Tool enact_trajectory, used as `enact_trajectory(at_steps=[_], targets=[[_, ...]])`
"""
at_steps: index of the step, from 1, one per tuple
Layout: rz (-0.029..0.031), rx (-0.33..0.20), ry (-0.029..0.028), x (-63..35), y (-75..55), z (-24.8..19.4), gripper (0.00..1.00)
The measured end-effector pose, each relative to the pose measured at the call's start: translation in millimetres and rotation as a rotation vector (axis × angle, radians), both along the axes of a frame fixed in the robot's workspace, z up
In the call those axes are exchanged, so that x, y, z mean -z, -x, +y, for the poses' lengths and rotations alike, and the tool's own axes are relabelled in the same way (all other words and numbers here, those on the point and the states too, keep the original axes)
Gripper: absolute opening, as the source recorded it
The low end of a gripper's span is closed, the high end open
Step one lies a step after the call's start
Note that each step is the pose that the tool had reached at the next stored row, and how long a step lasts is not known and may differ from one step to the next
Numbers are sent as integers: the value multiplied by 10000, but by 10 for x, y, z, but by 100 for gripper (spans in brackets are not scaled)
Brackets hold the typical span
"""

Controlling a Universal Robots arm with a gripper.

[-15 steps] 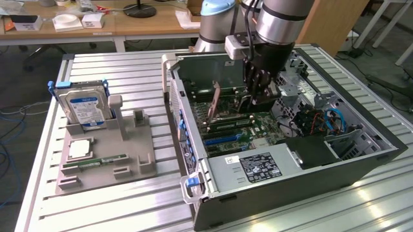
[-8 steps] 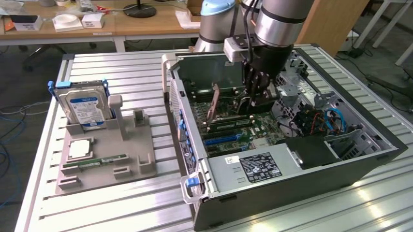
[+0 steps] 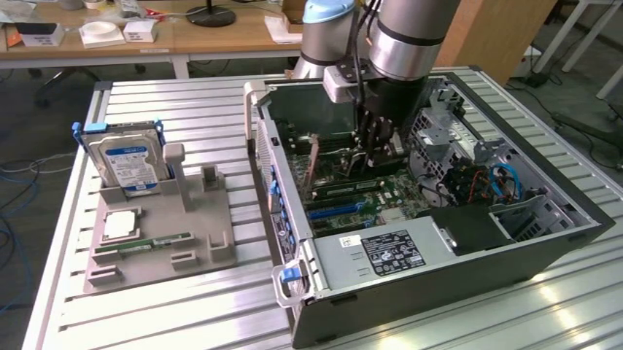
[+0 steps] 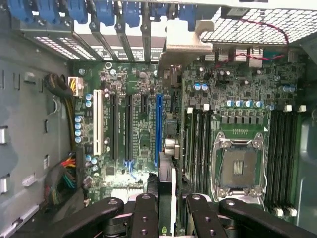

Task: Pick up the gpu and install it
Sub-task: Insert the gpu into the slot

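Inside the computer case point(image 3: 438, 292), the claw point(image 4: 171, 201) — partly closed — grips the gpu point(image 4: 167, 173)

Arm point(image 3: 404, 36) reaching straight down — wrist vertical, tool point(image 3: 375, 154) pointing downward, fingers point(image 4: 143, 218) partly closed, gripping.

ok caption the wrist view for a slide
gripper holding thin dark gpu card edge-on over green motherboard, beside long blue slot
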State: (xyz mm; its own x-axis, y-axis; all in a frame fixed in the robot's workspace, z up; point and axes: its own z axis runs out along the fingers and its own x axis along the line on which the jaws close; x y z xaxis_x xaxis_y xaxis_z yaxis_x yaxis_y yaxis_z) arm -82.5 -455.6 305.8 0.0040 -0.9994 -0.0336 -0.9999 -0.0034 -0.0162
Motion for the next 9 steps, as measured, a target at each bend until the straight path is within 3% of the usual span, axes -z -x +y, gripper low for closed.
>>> enact_trajectory(at_steps=[3, 9], targets=[[-57, -107, -1, 28, 23, 0, 27], [-65, -595, -3, 61, 28, -1, 27]])
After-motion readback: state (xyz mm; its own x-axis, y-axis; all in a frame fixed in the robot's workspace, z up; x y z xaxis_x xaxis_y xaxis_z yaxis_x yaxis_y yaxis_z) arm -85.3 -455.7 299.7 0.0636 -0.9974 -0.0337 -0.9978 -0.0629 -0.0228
